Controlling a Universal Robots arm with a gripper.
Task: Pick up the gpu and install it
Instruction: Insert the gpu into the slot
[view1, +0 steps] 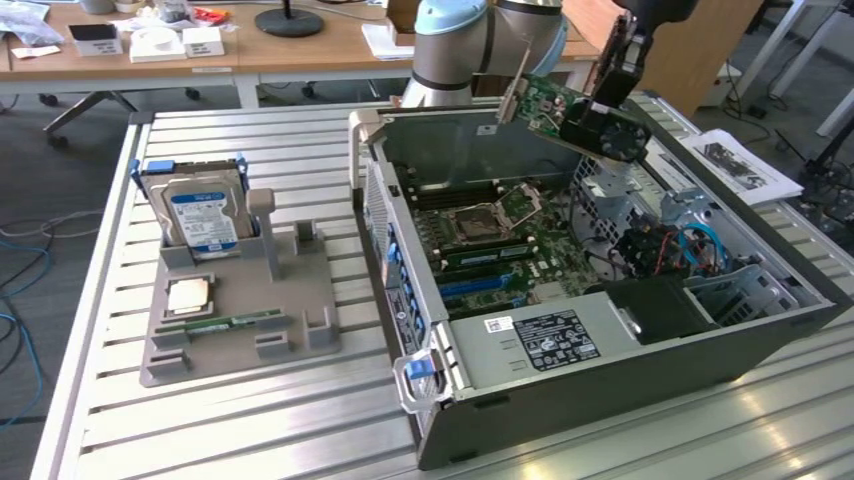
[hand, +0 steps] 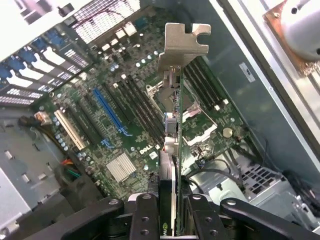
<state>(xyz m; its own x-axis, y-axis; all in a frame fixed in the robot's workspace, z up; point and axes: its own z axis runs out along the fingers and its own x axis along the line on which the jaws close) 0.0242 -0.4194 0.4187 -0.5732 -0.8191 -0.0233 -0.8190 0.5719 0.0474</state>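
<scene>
The bench (view1: 240, 420) is a slatted metal surface, with glare along its slats. Behind it stands a wooden desk (view1: 307, 55) carrying white boxes (view1: 158, 42) and a round black stand base (view1: 288, 20). At the exterior view's left is grey floor (view1: 60, 185) — loose cables (view1: 34, 235) lie on it, near a chair base (view1: 83, 108).

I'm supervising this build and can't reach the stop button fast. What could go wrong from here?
1. The card hangs tilted over the open case; lowered like that, it might miss the blue slot and scrape the motherboard.
2. Its metal bracket could catch on a case wall.
3. The hand grips only the end away from the bracket, so the card might twist.
</scene>
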